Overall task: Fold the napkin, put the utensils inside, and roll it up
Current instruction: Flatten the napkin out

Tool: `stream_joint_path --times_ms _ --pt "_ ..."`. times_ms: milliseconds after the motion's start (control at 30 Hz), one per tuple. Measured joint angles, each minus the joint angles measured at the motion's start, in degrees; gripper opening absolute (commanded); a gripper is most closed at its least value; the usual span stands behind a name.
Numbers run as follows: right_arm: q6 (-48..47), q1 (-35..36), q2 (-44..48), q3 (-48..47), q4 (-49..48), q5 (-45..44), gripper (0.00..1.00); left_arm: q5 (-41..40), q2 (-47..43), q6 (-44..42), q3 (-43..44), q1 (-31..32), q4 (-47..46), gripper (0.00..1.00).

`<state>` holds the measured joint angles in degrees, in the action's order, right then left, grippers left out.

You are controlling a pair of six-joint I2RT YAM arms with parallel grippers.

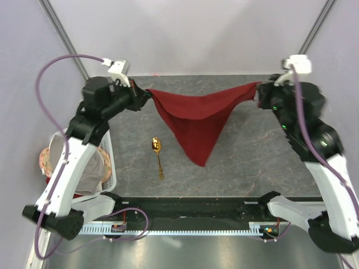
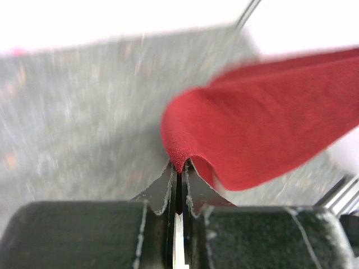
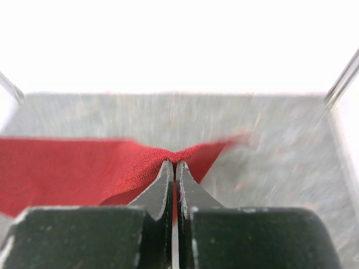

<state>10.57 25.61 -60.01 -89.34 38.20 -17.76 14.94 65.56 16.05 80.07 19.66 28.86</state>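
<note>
The dark red napkin (image 1: pixel 199 117) hangs stretched between both arms above the far half of the table, sagging to a point near the middle. My left gripper (image 1: pixel 148 95) is shut on its left corner (image 2: pixel 178 159). My right gripper (image 1: pixel 258 89) is shut on its right corner (image 3: pixel 174 157). A gold spoon (image 1: pixel 158 154) lies on the table below and left of the napkin's hanging tip, bowl toward the far side. No other utensils are in view.
A white basket (image 1: pixel 110 168) stands at the left table edge holding a grey-beige cloth (image 1: pixel 76 162). A black rail (image 1: pixel 190 206) runs along the near edge between the arm bases. Frame posts rise at the far corners.
</note>
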Motion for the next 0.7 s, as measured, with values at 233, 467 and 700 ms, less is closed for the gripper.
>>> stream_joint_path --times_ms 233,467,700 --pt "-3.6 0.0 9.6 -13.6 -0.8 -3.7 0.00 0.1 -8.9 -0.1 8.6 1.0 -0.4 0.02" --pt "-5.6 0.0 9.1 -19.2 -2.0 -8.2 0.00 4.2 -9.1 -0.1 15.2 1.2 -1.1 0.02" --pt "-10.1 0.0 -1.9 -15.8 -5.0 -17.6 0.00 6.2 2.8 -0.3 18.2 1.2 -1.1 0.02"
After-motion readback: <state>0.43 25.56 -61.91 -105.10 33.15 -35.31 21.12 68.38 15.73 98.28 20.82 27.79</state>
